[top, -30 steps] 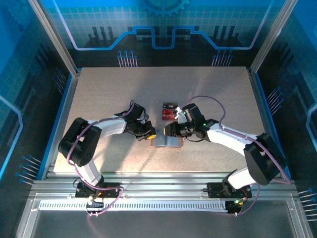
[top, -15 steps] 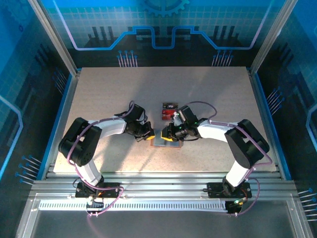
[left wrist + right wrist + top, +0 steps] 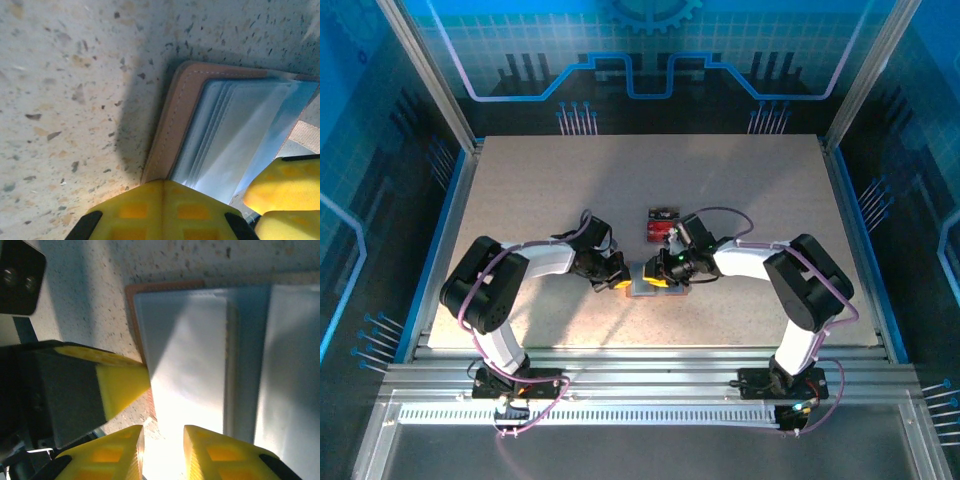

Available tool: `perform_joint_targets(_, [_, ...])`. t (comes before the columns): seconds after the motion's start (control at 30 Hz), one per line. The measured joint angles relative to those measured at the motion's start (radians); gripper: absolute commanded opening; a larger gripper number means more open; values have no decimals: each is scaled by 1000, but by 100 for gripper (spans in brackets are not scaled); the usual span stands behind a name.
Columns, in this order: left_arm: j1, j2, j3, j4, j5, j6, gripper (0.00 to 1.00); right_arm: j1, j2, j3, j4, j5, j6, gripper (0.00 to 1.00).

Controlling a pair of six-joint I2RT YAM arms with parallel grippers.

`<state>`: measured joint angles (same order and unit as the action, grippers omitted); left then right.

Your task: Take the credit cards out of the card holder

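The card holder (image 3: 656,289) lies spread open on the table, with a tan rim (image 3: 172,125) and grey inner pockets (image 3: 240,125). My left gripper (image 3: 621,281) is shut, and its joined fingertips (image 3: 162,186) press on the holder's left edge. My right gripper (image 3: 657,276) hovers over the holder from the other side. Its jaws stand a little apart above a grey pocket (image 3: 190,355), with nothing visible between them in the glare. The left gripper's fingertip (image 3: 122,382) touches the holder's rim. Red credit cards (image 3: 660,232) lie on the table just behind the holder.
Another small dark and red card (image 3: 662,213) lies a little further back. The speckled table (image 3: 540,190) is bordered by a blue frame and metal rails. Both forearms angle inward and meet at the middle of the table.
The right arm's elbow has swung inward, and its gripper has shifted slightly left over the holder. The left gripper has closed fully and stays at the holder's left edge.
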<state>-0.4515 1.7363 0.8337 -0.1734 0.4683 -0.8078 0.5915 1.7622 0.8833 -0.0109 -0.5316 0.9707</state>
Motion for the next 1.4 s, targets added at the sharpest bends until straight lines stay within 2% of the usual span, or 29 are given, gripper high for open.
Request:
perform_joint_targets(0.67, [-9, 0, 12, -18, -16, -1, 0, -11, 77, 162, -175, -12, -146, 30])
perform_joint_targets(1.4, [4, 17, 47, -57, -27, 25, 0, -36, 110, 154, -190, -42, -168, 32])
